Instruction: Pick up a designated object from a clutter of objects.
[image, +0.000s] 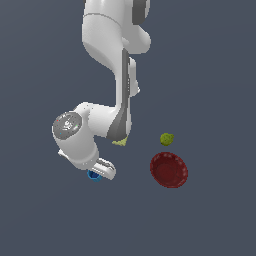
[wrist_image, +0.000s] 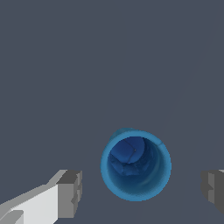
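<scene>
Blue cup (wrist_image: 136, 165) sits lower centre between the gripper's (wrist_image: 142, 188) spread fingers (wrist_image: 70, 194), untouched; descending and closing looks next.

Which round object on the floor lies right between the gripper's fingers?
The small blue hollow cup, between the open gripper; the dark red bowl and olive-green lump sit apart.

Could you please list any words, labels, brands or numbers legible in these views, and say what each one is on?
None: there is no readable text. The blue cup, red bowl, olive-green lump and white arm are plain. The round grey joint cap has faint reddish specks, too small to read.
</scene>
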